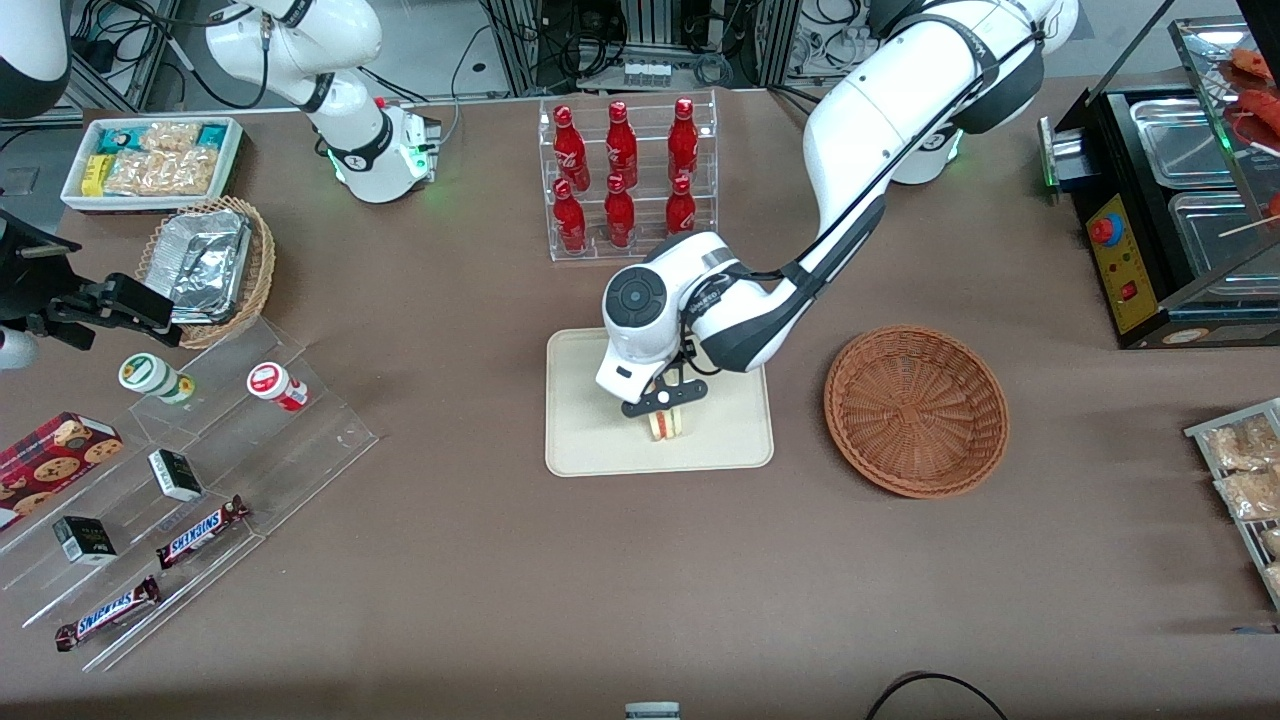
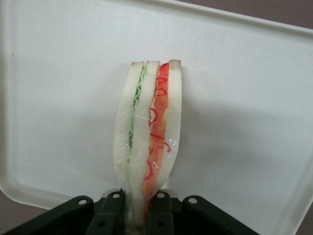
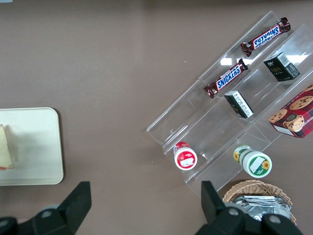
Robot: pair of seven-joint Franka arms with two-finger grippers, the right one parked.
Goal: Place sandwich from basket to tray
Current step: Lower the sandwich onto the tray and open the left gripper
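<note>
My pincer (image 1: 664,403) pinching sandwich (image 2: 149,137) upright over tray (image 1: 580,440); I fear release topples it, layers splaying.

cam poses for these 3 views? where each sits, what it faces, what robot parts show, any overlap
Front: high, facing the arms, looking down on the table; shows the gripper holding the sandwich over the tray, the basket empty.
Left wrist: looks past the gripper at sandwich.
Right wrist: faces the table, parked fingers visible.
All share the tray.
</note>
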